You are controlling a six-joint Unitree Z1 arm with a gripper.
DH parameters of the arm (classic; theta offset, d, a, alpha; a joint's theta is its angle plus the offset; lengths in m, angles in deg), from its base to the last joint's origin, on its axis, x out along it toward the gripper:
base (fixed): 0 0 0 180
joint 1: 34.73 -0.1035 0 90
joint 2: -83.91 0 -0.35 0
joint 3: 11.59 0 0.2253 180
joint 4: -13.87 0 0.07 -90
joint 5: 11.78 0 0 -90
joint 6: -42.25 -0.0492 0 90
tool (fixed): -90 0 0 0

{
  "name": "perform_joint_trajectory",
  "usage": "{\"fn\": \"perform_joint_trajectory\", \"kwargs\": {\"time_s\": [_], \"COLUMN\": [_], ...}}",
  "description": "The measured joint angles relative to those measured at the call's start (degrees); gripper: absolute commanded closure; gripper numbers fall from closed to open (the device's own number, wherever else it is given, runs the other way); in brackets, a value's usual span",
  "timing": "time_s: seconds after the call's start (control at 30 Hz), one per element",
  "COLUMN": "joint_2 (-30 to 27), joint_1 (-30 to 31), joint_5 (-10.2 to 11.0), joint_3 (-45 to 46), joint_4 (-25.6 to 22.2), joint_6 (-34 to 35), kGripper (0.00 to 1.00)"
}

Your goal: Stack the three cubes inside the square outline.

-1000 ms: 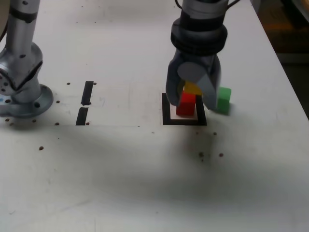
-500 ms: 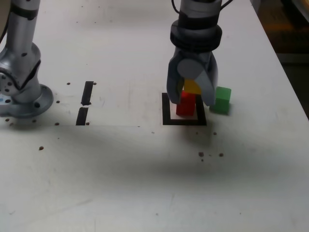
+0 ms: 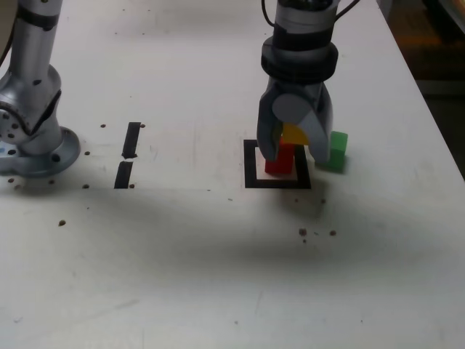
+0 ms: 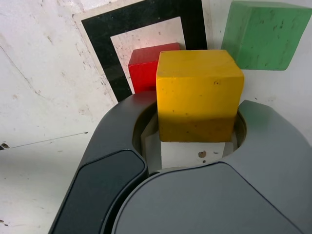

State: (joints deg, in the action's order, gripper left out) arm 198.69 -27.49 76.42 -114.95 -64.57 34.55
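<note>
Yellow cube (image 4: 199,92) clamped in gripper (image 3: 293,151); you centre it squarely over red cube (image 3: 279,158) inside square outline (image 3: 251,167), lower gently, then release.

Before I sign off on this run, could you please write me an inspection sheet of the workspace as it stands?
Surface: white table, scuffed, with dark specks.
Job's things: red block inside the black square outline; yellow block held above it; green block on the table just outside the outline, on the exterior view's right.
Clutter: two short black strips; a second arm's metal base at the exterior view's left.
Claw: claw shut on the yellow block, over the outline.
Cables: dark cable beside the arm near the top edge.
Surroundings: dark area past the table's right edge, unclear.
</note>
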Motion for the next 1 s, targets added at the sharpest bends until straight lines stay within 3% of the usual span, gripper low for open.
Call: {"fn": "perform_joint_trajectory", "kwargs": {"time_s": [0.4, 0.67, 1.0], "joint_2": [-1.62, -2.43, -2.43], "joint_1": [-0.48, -0.48, -0.48], "joint_5": [0.78, -0.15, -0.77], "joint_3": [1.99, 4.48, 5.04], "joint_4": [-2.02, -1.78, -1.09], "joint_6": [-0.10, -0.19, -0.88], "kGripper": [0.85, 0.80, 0.61]}}
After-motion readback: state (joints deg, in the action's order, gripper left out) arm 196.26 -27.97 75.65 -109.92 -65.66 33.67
